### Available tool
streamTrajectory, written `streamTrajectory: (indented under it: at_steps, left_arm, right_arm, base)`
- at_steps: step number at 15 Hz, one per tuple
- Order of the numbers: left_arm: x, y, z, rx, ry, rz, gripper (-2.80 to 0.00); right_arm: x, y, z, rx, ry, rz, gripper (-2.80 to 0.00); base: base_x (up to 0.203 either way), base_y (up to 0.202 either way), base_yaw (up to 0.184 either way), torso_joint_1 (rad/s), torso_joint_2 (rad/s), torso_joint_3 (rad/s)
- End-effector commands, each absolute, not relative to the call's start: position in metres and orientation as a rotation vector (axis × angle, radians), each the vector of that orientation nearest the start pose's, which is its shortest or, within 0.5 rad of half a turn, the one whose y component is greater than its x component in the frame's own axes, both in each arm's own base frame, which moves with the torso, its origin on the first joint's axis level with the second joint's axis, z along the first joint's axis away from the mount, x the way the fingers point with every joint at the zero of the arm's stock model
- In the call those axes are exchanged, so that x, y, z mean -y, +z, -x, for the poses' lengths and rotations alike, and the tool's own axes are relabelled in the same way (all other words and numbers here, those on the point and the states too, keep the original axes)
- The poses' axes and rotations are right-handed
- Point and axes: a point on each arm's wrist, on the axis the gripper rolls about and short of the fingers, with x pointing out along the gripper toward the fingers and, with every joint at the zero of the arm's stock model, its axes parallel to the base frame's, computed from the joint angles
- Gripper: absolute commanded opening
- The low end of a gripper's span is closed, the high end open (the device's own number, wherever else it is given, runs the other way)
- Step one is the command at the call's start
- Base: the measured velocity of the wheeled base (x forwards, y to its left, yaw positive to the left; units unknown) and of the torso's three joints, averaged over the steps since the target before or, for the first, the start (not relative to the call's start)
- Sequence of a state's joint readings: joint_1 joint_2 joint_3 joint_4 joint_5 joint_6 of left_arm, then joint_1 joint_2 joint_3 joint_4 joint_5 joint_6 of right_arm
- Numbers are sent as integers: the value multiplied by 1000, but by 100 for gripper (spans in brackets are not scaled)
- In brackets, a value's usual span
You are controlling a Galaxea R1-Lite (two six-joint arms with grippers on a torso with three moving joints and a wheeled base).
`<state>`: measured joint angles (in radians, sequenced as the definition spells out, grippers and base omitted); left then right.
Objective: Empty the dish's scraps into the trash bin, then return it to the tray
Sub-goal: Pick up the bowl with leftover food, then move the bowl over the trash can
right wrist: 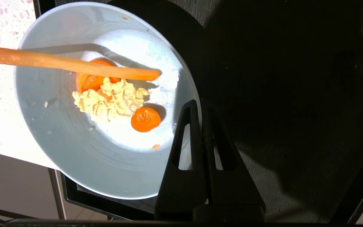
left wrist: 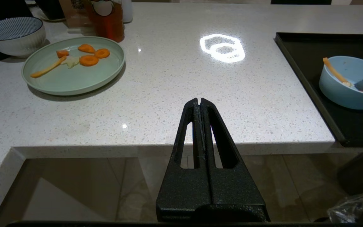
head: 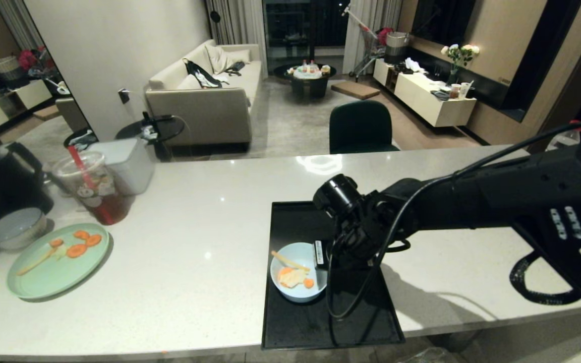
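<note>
Holding scraps (right wrist: 115,97) — dish (right wrist: 58,151) on tray (head: 290,322), right hand (right wrist: 200,104) at rim.

I log the tray (head: 315,322) on the counter (head: 210,252) at its near edge, right of centre. The dish (head: 298,292) sits on the tray, toward its left side, with the scraps (head: 293,275) in it. My right gripper (head: 323,259) is at the dish's right rim. Far left on the counter lies a plate (head: 48,272) with carrot slices (head: 76,247) on it; a ribbed bowl (head: 15,229) stands behind it to the left, a lidded cup (head: 94,189) behind it to the right.
</note>
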<state>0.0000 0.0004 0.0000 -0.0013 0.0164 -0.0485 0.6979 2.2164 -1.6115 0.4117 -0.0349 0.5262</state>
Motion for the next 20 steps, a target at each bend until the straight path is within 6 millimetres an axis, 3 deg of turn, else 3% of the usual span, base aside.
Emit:
streamTrajectory:
  at_steps: [1,5,12,15,20]
  left_arm:
    - [0,76,23,0,17,49,-280]
    - [0,76,23,0,17,49,-280]
    - [0,76,23,0,17,49,-280]
    - [0,76,23,0,17,49,-280]
    - [0,76,23,0,17,49,-280]
  right_arm:
    - [-269,120,-322,-1074,331,-106,-280]
    - [-262,137,-319,-1065,327,-113,-280]
    - [-233,192,-293,-1005,317,-156,-280]
    - [-213,198,-267,-1018,267,-153,-280]
    - [-177,206,-198,-1048,274,-172,-280]
  base:
    - [0,0,0,0,0,0]
    - [0,0,0,0,0,0]
    - [0,0,0,0,0,0]
    - [0,0,0,0,0,0]
    - [0,0,0,0,0,0]
